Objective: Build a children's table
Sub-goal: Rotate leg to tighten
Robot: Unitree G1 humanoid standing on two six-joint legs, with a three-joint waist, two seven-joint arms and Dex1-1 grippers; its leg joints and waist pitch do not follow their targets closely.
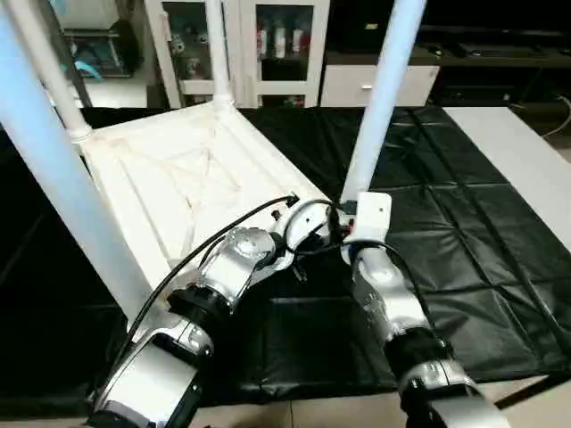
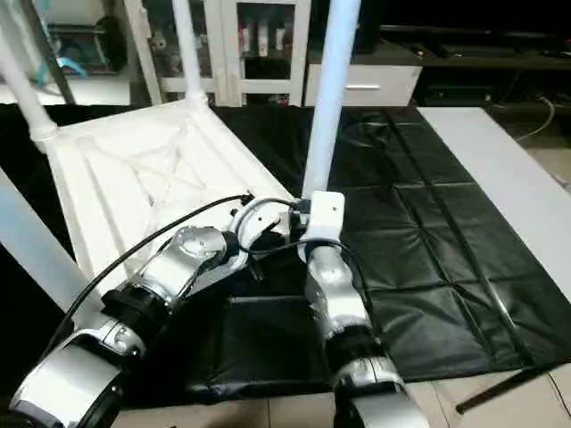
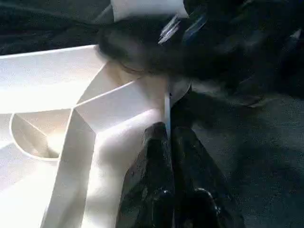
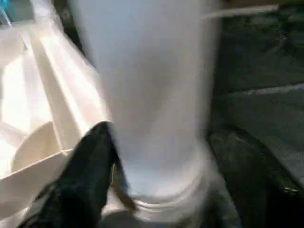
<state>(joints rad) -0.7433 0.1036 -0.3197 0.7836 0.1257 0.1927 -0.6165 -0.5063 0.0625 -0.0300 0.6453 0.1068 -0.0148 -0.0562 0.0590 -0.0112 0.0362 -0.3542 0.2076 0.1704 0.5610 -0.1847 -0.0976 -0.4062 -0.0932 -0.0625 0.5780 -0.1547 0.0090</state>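
The white table top (image 1: 178, 178) lies upside down on the black-covered work table (image 1: 464, 232), ribs facing up. White legs stand in its corners: far left (image 1: 53, 76), far (image 1: 217, 53), near left (image 1: 53, 196) and near right (image 1: 382, 98). My right gripper (image 4: 161, 142) is shut on the base of the near-right leg (image 4: 152, 85), one black finger (image 4: 90, 166) on each side, just above the socket. My left gripper (image 3: 168, 142) is shut on the thin rim (image 3: 167, 107) of the top beside that corner. Both wrists meet at that corner (image 1: 335, 218).
Glass-door cabinets (image 1: 268, 40) and a white drawer unit (image 1: 366, 85) stand behind the table. A pale grey surface (image 1: 526, 160) runs along the right of the black cover. The cover's front edge (image 1: 312, 392) lies close under my forearms.
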